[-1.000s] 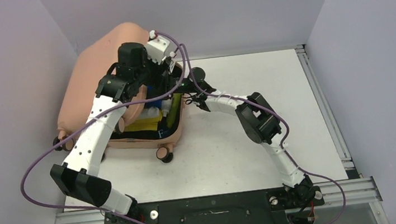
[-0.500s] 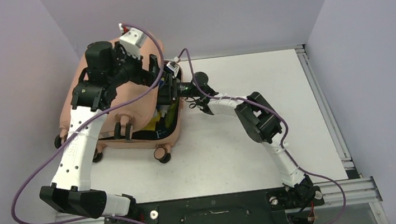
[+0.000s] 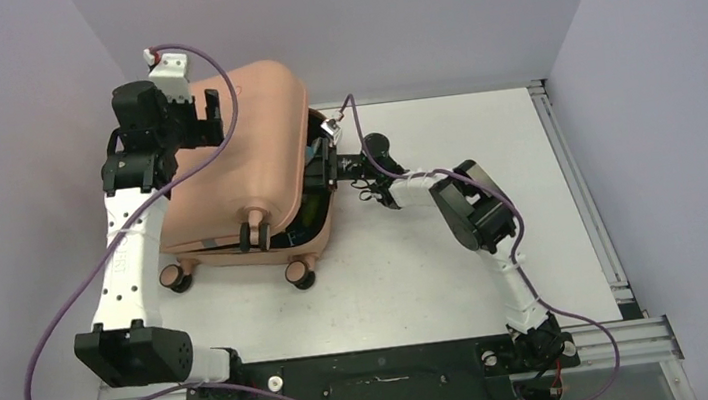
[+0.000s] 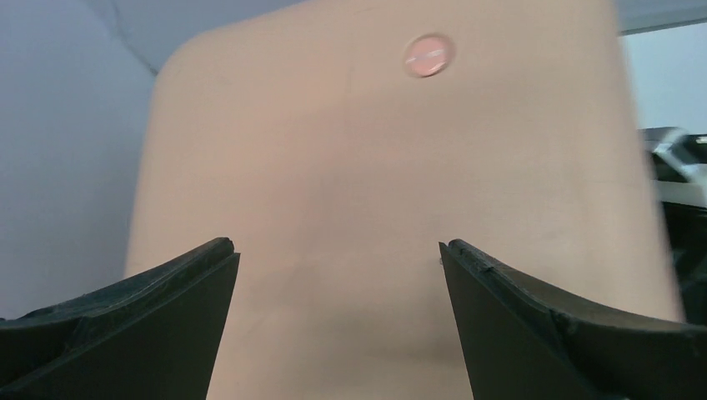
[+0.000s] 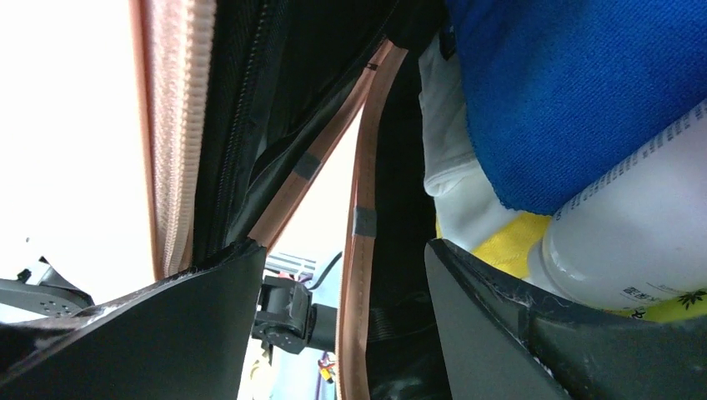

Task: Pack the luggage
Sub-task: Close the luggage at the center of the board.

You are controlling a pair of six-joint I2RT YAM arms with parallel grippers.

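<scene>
The salmon-pink luggage point(image 3: 243, 142) lies at the table's back left, its lid lowered almost onto the base, with a gap left on the right side. My left gripper point(image 3: 210, 116) is open at the lid's outer shell, one finger on each side of bare pink surface point(image 4: 336, 246), below the round logo dot point(image 4: 428, 55). My right gripper point(image 3: 319, 164) is open in the gap, its fingers straddling the pink rim strip point(image 5: 363, 192). Inside the luggage are a blue cloth point(image 5: 567, 83), a white bottle point(image 5: 634, 233) and something yellow point(image 5: 508, 237).
The luggage's caster wheels point(image 3: 300, 272) stick out toward the near side, and two lid wheels point(image 3: 255, 233) point at me. Lavender walls close in the left, back and right. A metal rail point(image 3: 569, 175) runs along the table's right edge.
The lid has swung from standing open at the back left down over the base. My left gripper moved left, onto the lid's outer shell. My right gripper stayed at the right-side opening.
</scene>
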